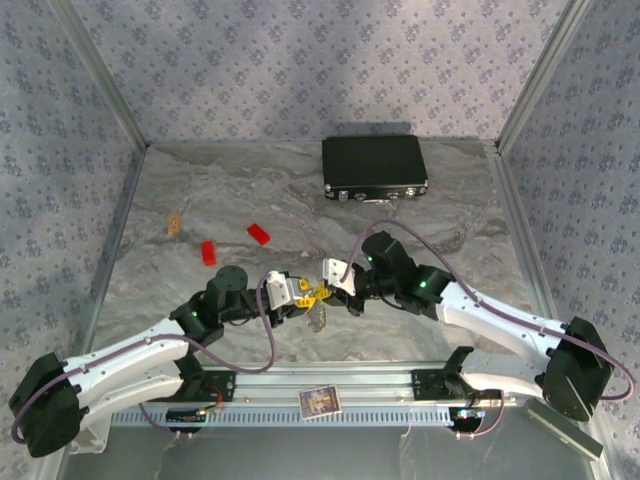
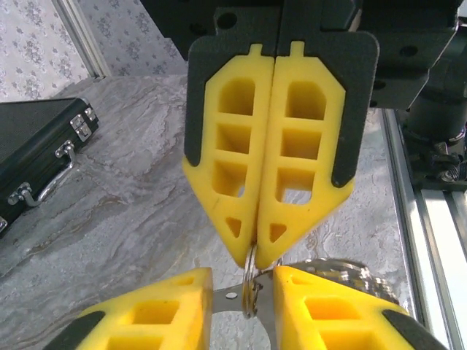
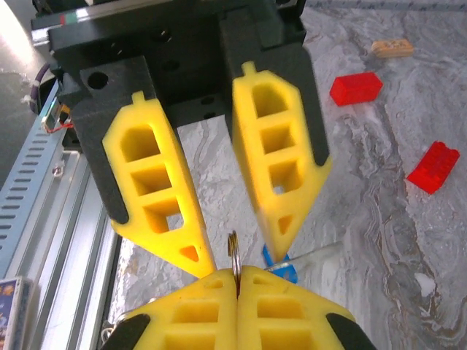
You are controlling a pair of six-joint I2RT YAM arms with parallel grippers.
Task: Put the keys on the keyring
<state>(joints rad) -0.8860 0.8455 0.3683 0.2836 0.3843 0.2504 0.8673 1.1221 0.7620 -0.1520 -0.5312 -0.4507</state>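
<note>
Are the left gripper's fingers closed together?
No, the left gripper has its fingertips clearly apart, either side of the keyring.

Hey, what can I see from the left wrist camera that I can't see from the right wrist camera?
Left wrist view: the black case lying at the left, and a flat metal key blade.
Right wrist view: two red blocks, a tan block and a blue key head.
Both: the right claw shut on a metal ring, the left claw open around it, and the marbled table.
</note>
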